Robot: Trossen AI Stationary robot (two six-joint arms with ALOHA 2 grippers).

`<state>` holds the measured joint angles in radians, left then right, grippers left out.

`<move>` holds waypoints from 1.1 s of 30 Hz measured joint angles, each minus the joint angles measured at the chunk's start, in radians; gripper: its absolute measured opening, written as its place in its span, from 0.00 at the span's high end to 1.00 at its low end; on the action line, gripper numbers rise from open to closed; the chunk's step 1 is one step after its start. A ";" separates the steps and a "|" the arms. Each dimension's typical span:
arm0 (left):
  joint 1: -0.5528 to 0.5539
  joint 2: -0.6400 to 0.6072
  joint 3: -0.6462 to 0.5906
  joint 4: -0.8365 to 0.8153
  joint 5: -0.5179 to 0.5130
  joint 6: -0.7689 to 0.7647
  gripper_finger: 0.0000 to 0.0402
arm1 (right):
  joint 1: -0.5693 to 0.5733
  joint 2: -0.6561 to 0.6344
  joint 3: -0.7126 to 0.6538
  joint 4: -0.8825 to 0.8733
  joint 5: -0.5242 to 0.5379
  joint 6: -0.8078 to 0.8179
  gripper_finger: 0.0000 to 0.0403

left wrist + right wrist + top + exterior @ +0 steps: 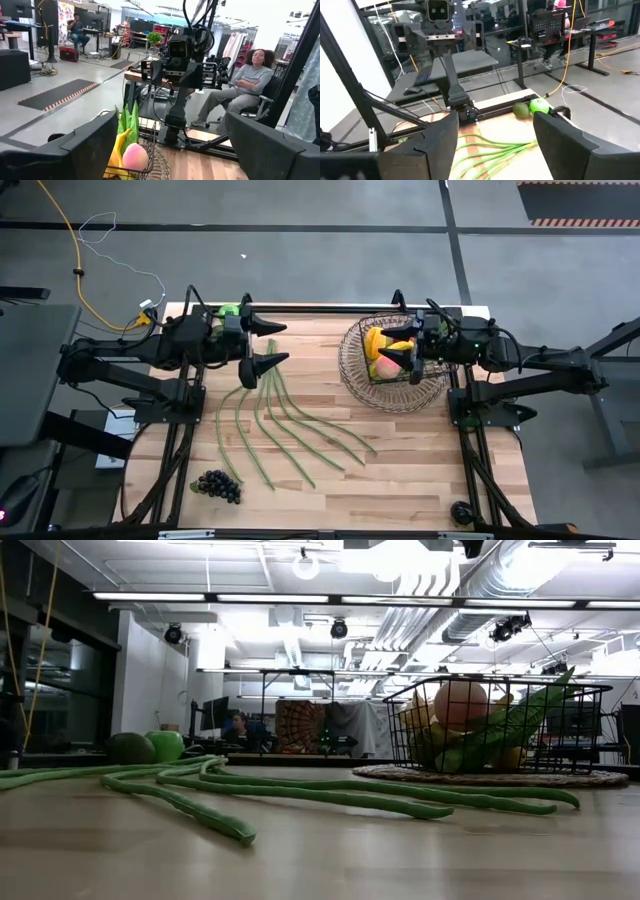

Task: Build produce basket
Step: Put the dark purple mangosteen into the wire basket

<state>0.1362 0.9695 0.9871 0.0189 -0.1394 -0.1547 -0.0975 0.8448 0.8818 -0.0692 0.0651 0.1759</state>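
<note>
The wire basket (352,370) stands at the table's far right on a round woven mat (490,777). It holds a pink peach (135,156), a banana (117,149), leafy greens (520,720) and other produce. Long green beans (280,415) lie fanned out across the table's middle. Dark grapes (217,485) sit near the front left. A green apple (167,745) and an avocado (130,748) rest at the far left. My left gripper (268,346) hovers open over the beans' far ends, pointing level toward the basket. My right gripper (400,344) hangs open above the basket, with nothing between its fingers.
A person (245,85) sits on a chair beyond the table's right end, behind the right arm's base (175,125). The bare wood (420,470) at the front right is free room. Cables (100,270) lie on the floor beyond the far left corner.
</note>
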 joint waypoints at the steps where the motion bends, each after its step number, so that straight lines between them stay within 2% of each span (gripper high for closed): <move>1: 0.001 0.000 0.000 0.000 0.000 0.000 0.12 | 0.000 0.000 0.000 0.000 0.000 0.016 0.38; 4: 0.001 0.000 0.000 0.000 -0.001 0.000 0.12 | -0.006 0.000 0.005 -0.025 0.010 0.176 0.38; 7: 0.001 0.000 0.000 0.000 -0.003 0.000 0.12 | -0.005 0.013 0.071 -0.267 -0.022 0.386 0.38; 9: 0.001 0.000 0.000 0.000 -0.008 0.000 0.12 | 0.018 0.040 0.124 -0.507 -0.082 0.517 0.38; 12: 0.001 0.000 0.000 0.000 -0.033 0.001 0.12 | 0.088 0.100 0.162 -0.800 -0.226 0.714 0.38; 14: 0.001 0.000 0.000 0.000 -0.047 0.014 0.12 | 0.164 0.139 0.162 -0.919 -0.309 0.832 0.38; 17: 0.001 0.000 0.000 0.000 -0.058 0.026 0.12 | 0.302 0.197 0.129 -0.991 -0.402 0.990 0.38; 22: 0.011 0.000 0.000 0.000 -0.056 0.027 0.12 | 0.528 0.293 0.036 -0.921 -0.572 1.215 0.38; 26: 0.021 0.000 0.000 0.000 -0.055 0.027 0.12 | 0.665 0.364 -0.038 -0.794 -0.681 1.385 0.38; 29: 0.029 0.000 0.000 0.000 -0.055 0.027 0.12 | 0.738 0.412 -0.090 -0.664 -0.725 1.509 0.38; 33: 0.042 0.000 0.000 0.000 -0.054 0.027 0.12 | 0.809 0.467 -0.157 -0.461 -0.729 1.689 0.38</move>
<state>0.1781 0.9699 0.9871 0.0185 -0.1930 -0.1276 0.7114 1.3119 0.7251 -0.5300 -0.6636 1.8650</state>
